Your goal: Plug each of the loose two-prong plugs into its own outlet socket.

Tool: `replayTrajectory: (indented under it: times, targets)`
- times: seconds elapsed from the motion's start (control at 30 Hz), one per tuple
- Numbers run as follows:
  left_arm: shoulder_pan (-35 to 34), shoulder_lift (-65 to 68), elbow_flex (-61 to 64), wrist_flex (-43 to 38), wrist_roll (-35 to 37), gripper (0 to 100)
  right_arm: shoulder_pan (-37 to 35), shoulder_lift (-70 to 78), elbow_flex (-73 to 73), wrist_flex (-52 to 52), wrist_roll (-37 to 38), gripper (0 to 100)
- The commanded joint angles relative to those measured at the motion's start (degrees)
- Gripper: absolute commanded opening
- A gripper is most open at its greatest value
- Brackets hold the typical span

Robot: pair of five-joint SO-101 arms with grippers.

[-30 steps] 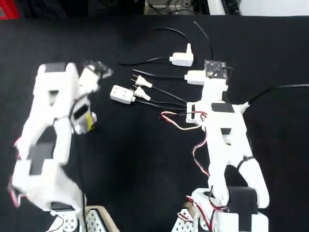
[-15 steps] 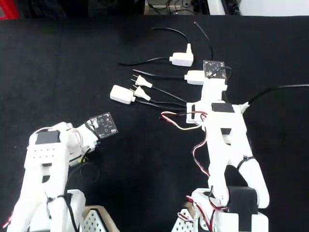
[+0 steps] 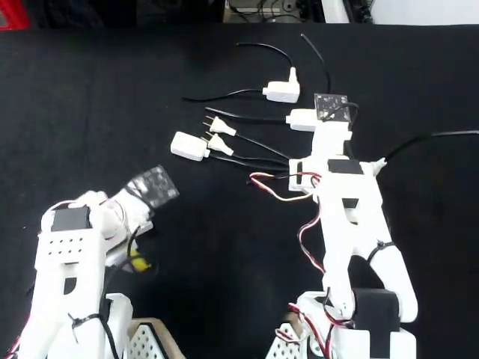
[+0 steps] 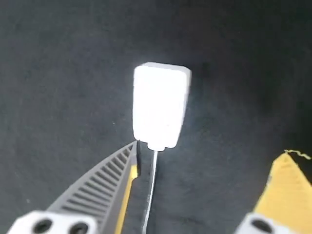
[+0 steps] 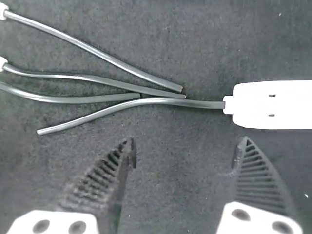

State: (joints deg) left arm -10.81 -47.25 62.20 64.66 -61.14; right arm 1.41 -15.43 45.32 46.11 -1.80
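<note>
- Black cloth table covering (image 3: pixel 224 262), matte, spanning the work surface.
- Red object (image 3: pixel 10 13), far left corner beyond the table.
- White surface (image 3: pixel 430 10), far right corner.
- Tangled cables (image 3: pixel 263 9), behind the far edge.

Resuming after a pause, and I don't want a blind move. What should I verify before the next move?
1. The right gripper is open and empty: ok.
2. The left gripper is open and empty: ok.
3. The slots of the white outlet by the right gripper face up, uncovered: ok.
4. The upper plug is seated in a socket: not ok; it lies loose with bare prongs.
5. The lower plug is seated in the outlet block beside it: cannot tell.
</note>
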Motion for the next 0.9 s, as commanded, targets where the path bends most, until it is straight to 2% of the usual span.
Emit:
replayTrajectory:
  times: [0.0, 0.1, 0.2, 0.27, 0.33, 0.43, 0.5, 0.6, 0.73, 0.87]
  targets:
    - [-0.66, -1.05, -5.85, 3.16, 14.77, 41, -3.52, -0.31, -2.33, 0.26, 0.00, 31.0]
    - [-1.63, -1.05, -6.81, 4.40, 24.26, 41, -6.95, -0.31, -2.51, 1.14, 0.00, 31.0]
    - [-6.64, -0.97, -6.37, 0.00, 35.52, 41, -11.08, -0.31, -2.68, 2.99, -4.57, 29.7]
    - [-11.21, -0.79, -4.44, -4.84, 43.78, 41, -13.36, -0.40, -2.86, 2.90, -8.00, 24.4]
    - [-15.25, -1.05, -2.77, -7.12, 47.91, 41, -14.68, -0.40, -4.18, 2.99, -11.16, 17.2]
    - [-20.35, -1.05, -1.98, -7.03, 48.18, 41, -15.91, -0.31, -6.64, 2.99, -17.23, 7.9]
    - [-22.46, -0.97, -0.31, -7.30, 48.00, 41, -17.41, -0.04, -8.40, 2.99, -20.13, 6.9]
    - [-23.34, -1.05, 2.24, -7.47, 47.74, 41, -20.92, 0.13, -10.33, 2.46, -26.20, 12.0]
    - [-23.78, -1.05, 4.79, -8.79, 44.48, 41, -25.23, 0.13, -12.53, 1.41, -41.23, 23.1]
    - [-23.25, -0.97, 9.80, -13.27, 39.21, 41, -19.78, 0.22, -10.77, -7.38, -49.58, 26.5]
